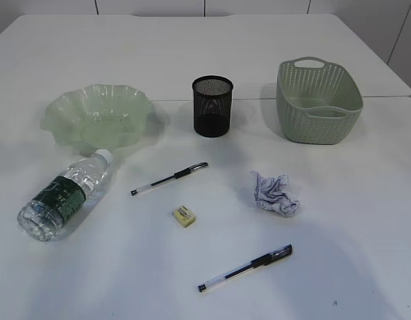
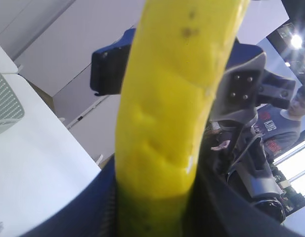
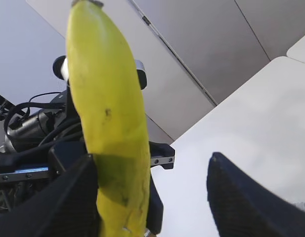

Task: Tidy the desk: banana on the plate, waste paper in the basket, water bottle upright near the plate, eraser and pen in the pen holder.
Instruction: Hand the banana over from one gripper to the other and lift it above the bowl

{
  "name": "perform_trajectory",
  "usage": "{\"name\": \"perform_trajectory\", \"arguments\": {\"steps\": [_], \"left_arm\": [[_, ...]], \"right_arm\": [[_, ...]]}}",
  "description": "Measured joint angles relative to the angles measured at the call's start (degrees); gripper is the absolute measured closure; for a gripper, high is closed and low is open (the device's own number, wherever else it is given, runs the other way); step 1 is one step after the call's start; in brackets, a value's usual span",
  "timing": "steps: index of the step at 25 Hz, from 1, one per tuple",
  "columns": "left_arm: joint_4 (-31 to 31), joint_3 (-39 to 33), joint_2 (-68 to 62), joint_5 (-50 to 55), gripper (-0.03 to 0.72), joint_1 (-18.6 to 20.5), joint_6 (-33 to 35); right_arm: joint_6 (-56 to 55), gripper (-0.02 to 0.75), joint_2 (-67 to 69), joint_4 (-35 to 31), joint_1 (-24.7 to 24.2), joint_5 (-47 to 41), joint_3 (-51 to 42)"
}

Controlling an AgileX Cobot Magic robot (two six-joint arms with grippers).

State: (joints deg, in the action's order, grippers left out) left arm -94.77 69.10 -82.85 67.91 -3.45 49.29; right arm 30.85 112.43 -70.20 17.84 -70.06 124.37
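Note:
My left gripper (image 2: 154,212) is shut on the yellow banana (image 2: 177,98), which fills the left wrist view. In the right wrist view the banana (image 3: 108,108) stands against one finger of my open right gripper (image 3: 152,160), well apart from the other. Neither gripper nor the banana shows in the exterior view. There the water bottle (image 1: 62,193) lies on its side below the green plate (image 1: 58,113). Two pens (image 1: 170,179) (image 1: 245,268), the eraser (image 1: 184,215) and the crumpled waste paper (image 1: 275,193) lie on the desk. The black mesh pen holder (image 1: 212,107) and the green basket (image 1: 352,90) stand behind.
A seam between two white tables (image 1: 258,100) runs behind the plate and pen holder. A person (image 2: 283,123) stands beyond the arms in the left wrist view.

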Motion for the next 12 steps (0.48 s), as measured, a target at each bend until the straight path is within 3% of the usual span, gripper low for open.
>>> {"name": "perform_trajectory", "arguments": {"steps": [5,12], "left_arm": [[1.36,0.0,0.0,0.0,0.425,0.1,0.0],[7.94,0.0,0.0,-0.89,0.425,0.12,0.0]], "right_arm": [[0.0,0.233,0.0,0.22,0.0,0.51,0.0],[0.0,0.233,0.0,0.34,-0.17,3.22,0.0]]}}
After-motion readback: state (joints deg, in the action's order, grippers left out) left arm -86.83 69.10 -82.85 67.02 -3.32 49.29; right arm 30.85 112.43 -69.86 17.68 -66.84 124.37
